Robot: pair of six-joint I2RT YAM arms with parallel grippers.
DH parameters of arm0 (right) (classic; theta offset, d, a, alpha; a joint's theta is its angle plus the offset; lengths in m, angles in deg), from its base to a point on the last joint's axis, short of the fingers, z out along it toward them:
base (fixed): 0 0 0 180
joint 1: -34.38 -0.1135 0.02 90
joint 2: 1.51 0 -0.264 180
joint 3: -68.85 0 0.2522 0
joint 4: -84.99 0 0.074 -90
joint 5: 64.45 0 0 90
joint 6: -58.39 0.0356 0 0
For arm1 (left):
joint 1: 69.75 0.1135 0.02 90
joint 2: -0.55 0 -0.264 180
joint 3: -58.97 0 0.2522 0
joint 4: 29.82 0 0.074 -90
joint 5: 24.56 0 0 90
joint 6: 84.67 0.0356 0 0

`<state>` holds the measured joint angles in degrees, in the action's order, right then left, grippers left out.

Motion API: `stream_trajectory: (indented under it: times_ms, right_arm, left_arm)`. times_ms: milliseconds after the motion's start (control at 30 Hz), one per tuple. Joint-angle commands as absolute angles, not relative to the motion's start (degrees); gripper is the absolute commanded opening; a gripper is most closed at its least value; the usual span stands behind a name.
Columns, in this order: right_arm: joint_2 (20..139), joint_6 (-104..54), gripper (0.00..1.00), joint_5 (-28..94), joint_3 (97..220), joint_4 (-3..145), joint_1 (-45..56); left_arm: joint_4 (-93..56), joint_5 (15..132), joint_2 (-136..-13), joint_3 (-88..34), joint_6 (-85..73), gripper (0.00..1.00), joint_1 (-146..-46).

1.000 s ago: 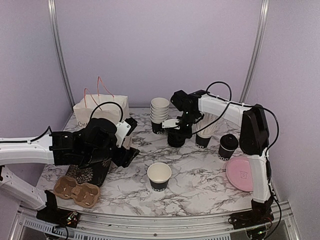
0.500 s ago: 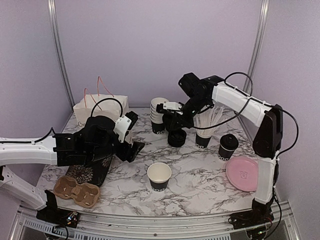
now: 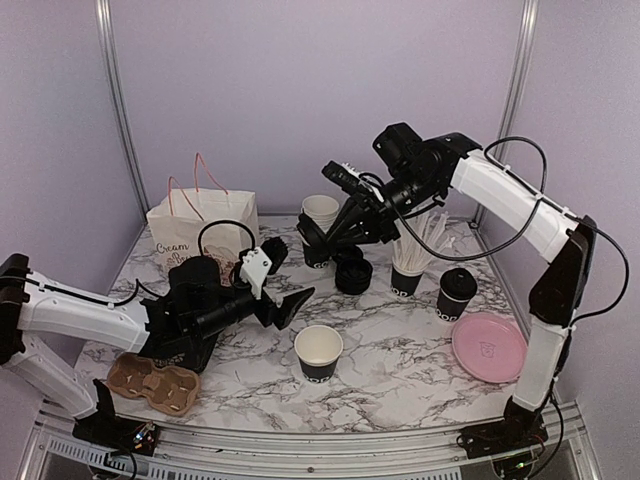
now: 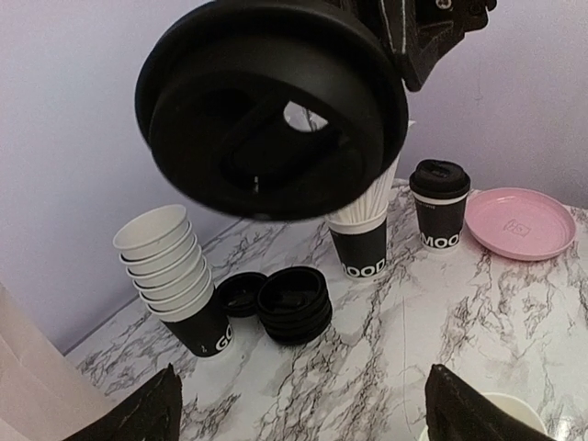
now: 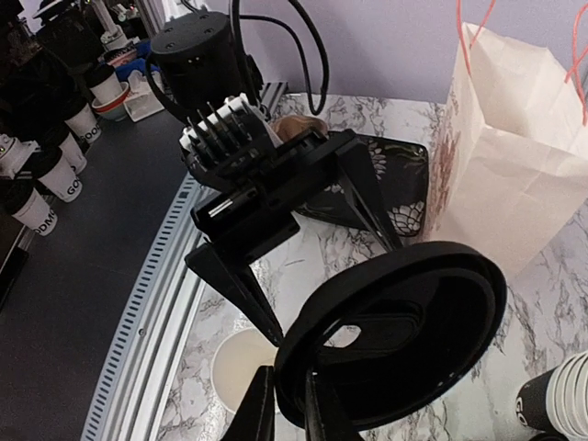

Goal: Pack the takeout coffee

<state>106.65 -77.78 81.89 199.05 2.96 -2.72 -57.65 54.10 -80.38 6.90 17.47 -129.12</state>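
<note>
Top external | open cup (image 3: 318,352) empty | right hand (image 5: 287,404) pinches lid (image 5: 395,340) | left hand (image 3: 287,275) spread, empty

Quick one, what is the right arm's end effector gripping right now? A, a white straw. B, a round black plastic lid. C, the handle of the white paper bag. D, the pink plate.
B: in the right wrist view the right end effector pinches the rim of the round black plastic lid, and nothing else sits between its fingers.
</note>
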Motion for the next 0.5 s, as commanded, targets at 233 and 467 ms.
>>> stream_trajectory:
  times_ms: [233, 467]
  right_arm:
    - [105.2, -78.4, 0.12, 89.1, 200.2, -0.3, -6.9]
    - [104.7, -78.4, 0.12, 87.5, 198.0, 0.7, -6.9]
  left_arm:
    - [-77.9, 60.2, -87.1, 1.2, 21.9, 0.95, -128.4]
    - [-81.2, 59.4, -87.4, 2.2, 19.7, 0.88, -128.3]
